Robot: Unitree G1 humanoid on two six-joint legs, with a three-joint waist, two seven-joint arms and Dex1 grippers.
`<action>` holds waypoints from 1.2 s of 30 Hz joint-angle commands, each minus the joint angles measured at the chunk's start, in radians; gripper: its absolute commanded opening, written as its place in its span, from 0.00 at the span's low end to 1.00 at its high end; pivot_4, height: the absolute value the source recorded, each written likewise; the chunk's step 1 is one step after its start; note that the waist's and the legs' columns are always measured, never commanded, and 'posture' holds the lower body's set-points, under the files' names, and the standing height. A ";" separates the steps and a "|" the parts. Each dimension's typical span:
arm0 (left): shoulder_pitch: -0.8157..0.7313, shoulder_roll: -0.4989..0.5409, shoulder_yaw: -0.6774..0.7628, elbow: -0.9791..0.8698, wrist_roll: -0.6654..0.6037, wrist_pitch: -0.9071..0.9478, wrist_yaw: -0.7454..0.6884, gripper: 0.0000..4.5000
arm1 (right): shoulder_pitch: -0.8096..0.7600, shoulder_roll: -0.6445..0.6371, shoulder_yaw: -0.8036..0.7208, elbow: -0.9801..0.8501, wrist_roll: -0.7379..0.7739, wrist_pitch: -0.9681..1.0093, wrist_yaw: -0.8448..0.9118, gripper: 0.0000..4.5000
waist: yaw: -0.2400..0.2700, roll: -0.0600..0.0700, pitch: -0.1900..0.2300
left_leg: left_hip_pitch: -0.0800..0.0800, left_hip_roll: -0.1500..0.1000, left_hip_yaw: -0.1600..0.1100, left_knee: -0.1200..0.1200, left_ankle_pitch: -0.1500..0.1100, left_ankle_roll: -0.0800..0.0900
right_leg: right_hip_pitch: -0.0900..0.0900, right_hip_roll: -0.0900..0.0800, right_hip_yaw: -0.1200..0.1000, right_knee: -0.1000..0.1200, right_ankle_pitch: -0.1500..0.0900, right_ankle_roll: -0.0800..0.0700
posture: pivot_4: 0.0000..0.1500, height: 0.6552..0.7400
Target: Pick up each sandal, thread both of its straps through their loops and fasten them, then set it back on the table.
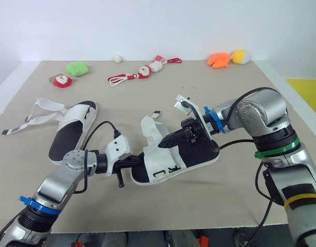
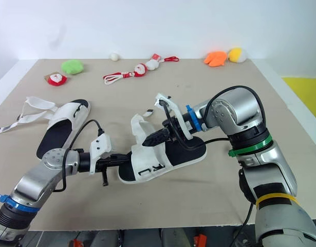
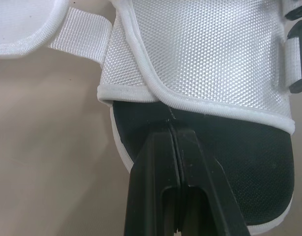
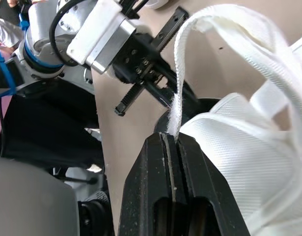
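A white sandal with a black insole (image 1: 191, 152) lies at the table's middle, its white upper (image 1: 160, 154) standing up. My right gripper (image 4: 173, 140) is shut on a thin white strap (image 4: 180, 64) of this sandal, which loops up from the upper. My left gripper (image 3: 170, 129) is shut, and its tips lie on the black insole (image 3: 239, 162) at the sandal's near-left end, just under the edge of the upper; I see nothing between the fingers. The second sandal (image 1: 73, 128) lies flat to the left with its straps (image 1: 32, 119) loose and spread outward.
Along the table's back edge lie a green plush (image 1: 77, 68), a small Santa toy (image 1: 61, 80), a red cord with Santa figures (image 1: 142, 72), a white ball (image 1: 117, 58), and an orange (image 1: 219, 60) and a yellow plush (image 1: 240, 56).
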 commanded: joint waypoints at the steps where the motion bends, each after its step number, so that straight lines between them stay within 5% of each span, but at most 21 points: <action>1: 0.020 -0.006 -0.036 0.031 0.028 0.026 0.011 0.00 | -0.016 -0.022 0.007 -0.018 -0.014 -0.015 0.021 0.01 | 0.000 0.000 0.000 | 0.000 0.000 0.000 0.000 0.000 0.000 | 0.000 0.000 0.000 0.000 0.000 0.000 | 1.00 1.00; 18: 0.016 -0.006 -0.033 0.034 0.030 0.027 0.010 0.00 | 0.031 0.026 -0.006 -0.052 -0.059 -0.041 -0.023 0.01 | 0.000 0.000 0.000 | 0.000 0.000 0.000 0.000 0.000 0.000 | 0.000 0.000 0.000 0.000 0.001 0.001 | 1.00 1.00; 36: 0.016 -0.009 -0.038 0.034 0.031 0.025 0.012 0.00 | 0.050 -0.061 0.012 -0.145 0.017 0.011 0.061 0.01 | 0.001 0.000 0.000 | 0.000 0.000 0.000 0.000 0.000 0.000 | 0.000 0.000 0.000 0.000 0.000 0.000 | 1.00 1.00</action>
